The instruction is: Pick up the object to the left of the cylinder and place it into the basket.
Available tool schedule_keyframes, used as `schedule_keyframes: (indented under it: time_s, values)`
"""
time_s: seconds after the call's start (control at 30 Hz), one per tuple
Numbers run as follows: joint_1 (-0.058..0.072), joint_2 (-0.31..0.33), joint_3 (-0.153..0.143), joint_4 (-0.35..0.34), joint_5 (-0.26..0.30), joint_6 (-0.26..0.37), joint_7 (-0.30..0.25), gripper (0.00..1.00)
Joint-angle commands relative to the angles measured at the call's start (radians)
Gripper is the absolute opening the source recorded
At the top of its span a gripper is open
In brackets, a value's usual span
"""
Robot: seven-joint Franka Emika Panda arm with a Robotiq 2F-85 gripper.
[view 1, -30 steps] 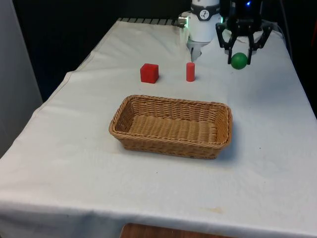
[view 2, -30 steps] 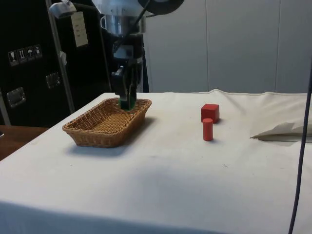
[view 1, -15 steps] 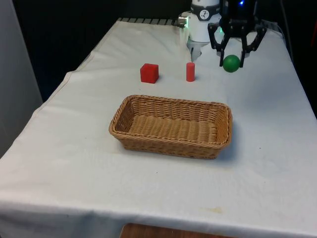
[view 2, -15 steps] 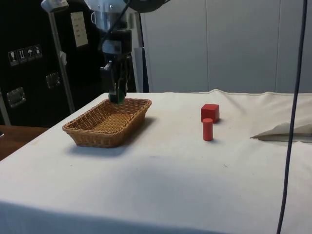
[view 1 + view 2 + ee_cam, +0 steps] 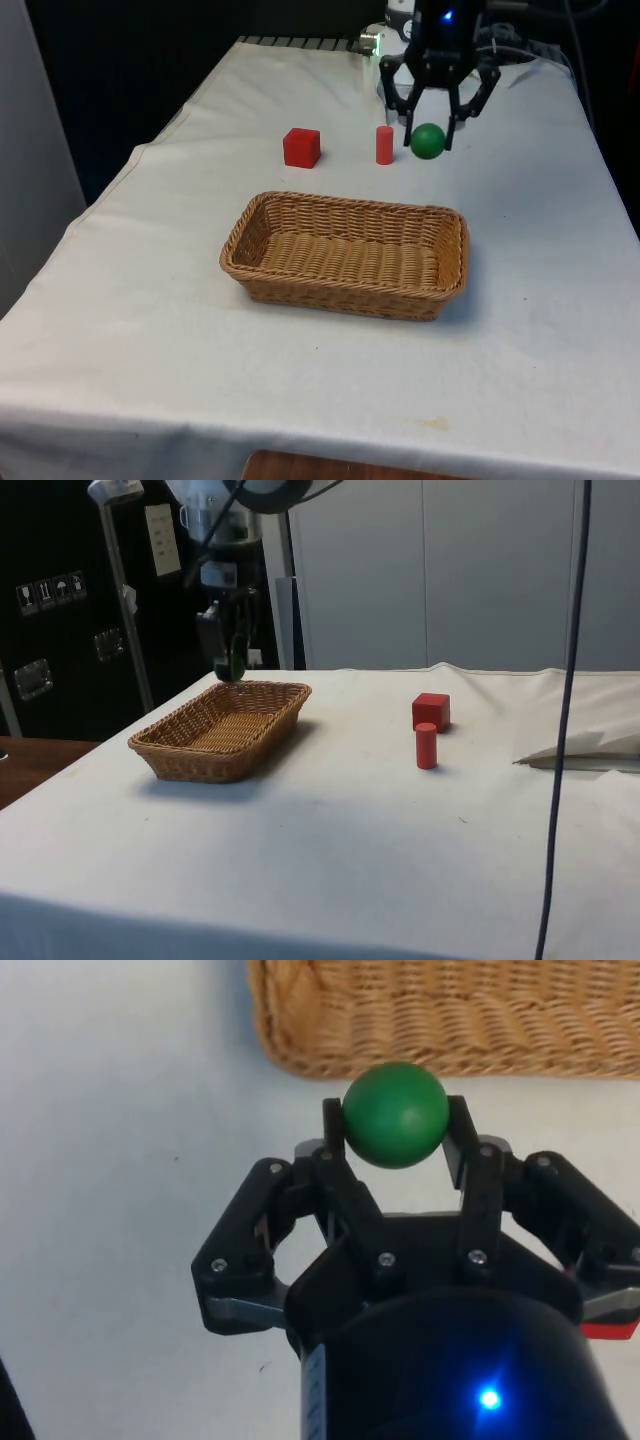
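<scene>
My gripper (image 5: 429, 137) is shut on a green ball (image 5: 428, 141) and holds it in the air above the cloth. It hangs just to the front view's right of the red cylinder (image 5: 384, 145), beyond the far rim of the wicker basket (image 5: 345, 203). A red cube (image 5: 301, 147) stands to the front view's left of the cylinder. In the wrist view the ball (image 5: 395, 1114) sits between the two black fingers (image 5: 335, 1138), with the basket's rim (image 5: 450, 1055) just past it. In the side view the gripper (image 5: 229, 666) hovers over the basket's far end (image 5: 270, 688).
The cube (image 5: 431, 711) and cylinder (image 5: 427, 746) stand close together on the white cloth, apart from the basket. A fold of cloth (image 5: 585, 750) lies at the side view's right edge. Open cloth stretches in front of the basket.
My gripper has carried the green ball towards the front view's left, from beyond the basket's right end to beside the cylinder. Cube, cylinder and basket have not moved.
</scene>
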Motion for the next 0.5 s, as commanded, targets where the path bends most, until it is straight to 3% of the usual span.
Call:
schedule_keyframes:
  time_s: [0.0,0.07,0.1,0.13,0.37,0.4,0.43,0.47]
  values:
    - [-0.012,0.008,0.006,0.010,0.019,-0.008,-0.020,0.00]
    - [-0.014,0.024,-0.002,0.024,0.029,-0.006,-0.035,0.00]
    - [-0.002,0.016,-0.009,0.015,0.010,0.000,-0.015,0.00]
    - [-0.018,0.043,-0.010,0.038,0.041,-0.004,-0.051,0.00]
    - [-0.030,0.128,-0.033,0.095,0.091,0.009,-0.105,0.00]
    - [-0.017,0.119,-0.044,0.089,0.078,0.004,-0.091,0.00]
    - [-0.032,0.153,-0.040,0.113,0.107,0.011,-0.119,0.00]
    - [-0.034,0.168,-0.043,0.123,0.117,0.014,-0.128,0.00]
